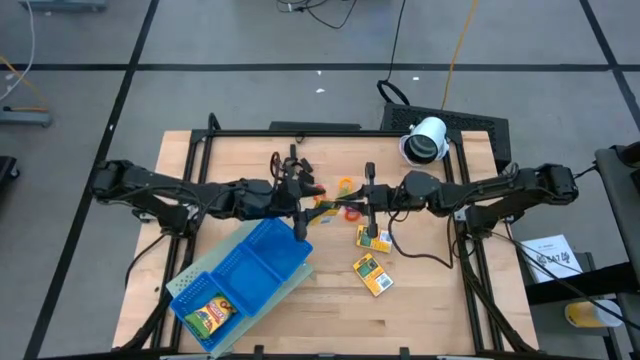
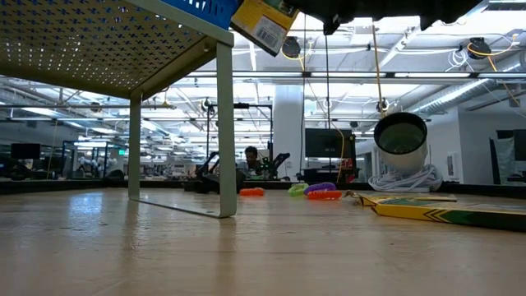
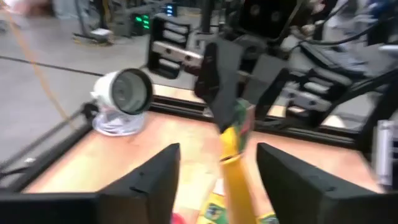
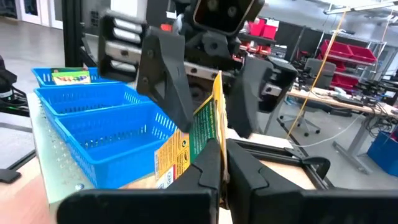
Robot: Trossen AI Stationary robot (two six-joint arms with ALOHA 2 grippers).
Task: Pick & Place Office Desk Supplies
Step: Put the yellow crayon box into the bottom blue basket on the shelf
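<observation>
My right gripper (image 1: 362, 203) (image 4: 222, 149) is shut on a small yellow printed pack (image 4: 199, 130) (image 3: 235, 149), held above mid-table. That pack shows at the top of the low view (image 2: 263, 20). My left gripper (image 1: 300, 200) (image 3: 217, 168) is open and faces it, one finger on each side of the pack and apart from it. Two more yellow packs (image 1: 373, 238) (image 1: 372, 273) lie flat on the table near the right gripper. Coloured rings (image 1: 347, 185) (image 2: 320, 191) and black clips (image 1: 292, 162) lie beyond the grippers. My right gripper pinches the yellow pack between its two fingers at the end nearest that arm (image 4: 200, 152). It comes level from the table's right. The pack stands on edge, lifted clear of the table, and its free end (image 3: 231, 186) juts toward the left gripper.
A blue three-compartment tray (image 1: 250, 265) (image 4: 93, 118) sits on a raised perforated shelf (image 2: 99, 41) at the near left, with a printed pack (image 1: 210, 315) in its end compartment. A white cylindrical device (image 1: 428, 140) (image 2: 400, 136) stands at the far right.
</observation>
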